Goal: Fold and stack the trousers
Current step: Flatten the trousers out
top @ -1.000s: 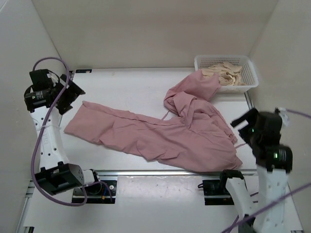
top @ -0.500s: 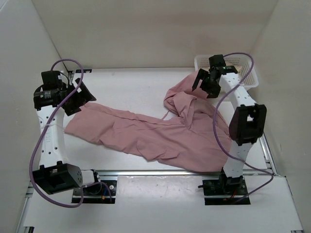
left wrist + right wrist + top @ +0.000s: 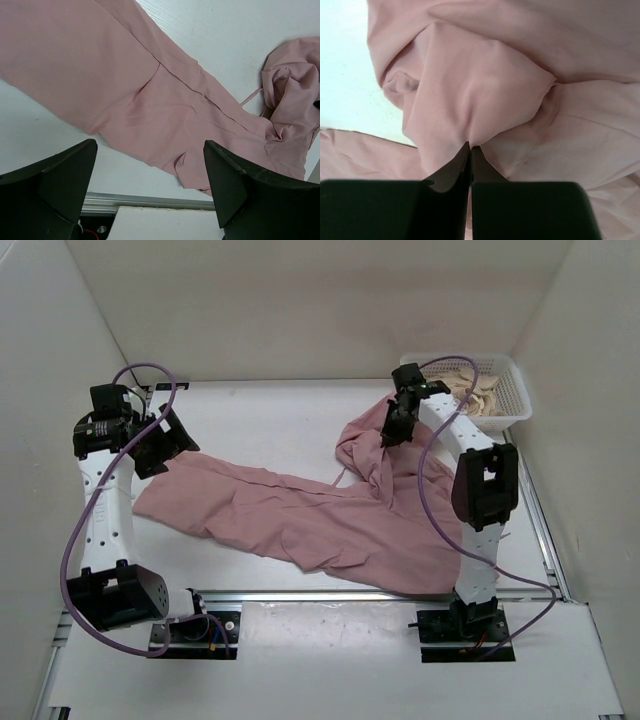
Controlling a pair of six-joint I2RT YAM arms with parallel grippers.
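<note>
The dusty-pink trousers (image 3: pixel 320 520) lie spread across the table, one leg stretched to the left and the other end bunched up at the back right. My right gripper (image 3: pixel 391 430) is down on that bunched part, shut on a raised fold of the trousers (image 3: pixel 485 85), with the cloth pinched at its fingertips (image 3: pixel 470 146). Over the left leg end my left gripper (image 3: pixel 168 445) hovers, tilted. In the left wrist view its jaws (image 3: pixel 150 145) stand wide open with nothing between them, and the trousers (image 3: pixel 125 90) lie flat below.
A white basket (image 3: pixel 518 408) with beige cloth pieces (image 3: pixel 470 390) stands at the back right corner, just behind the bunched fabric. White walls close in the table on three sides. A metal rail (image 3: pixel 330 595) runs along the near edge.
My right arm swung from the near right up to the back of the table, came down on the bunched trousers and shut on a fold. The left arm shifted slightly.
</note>
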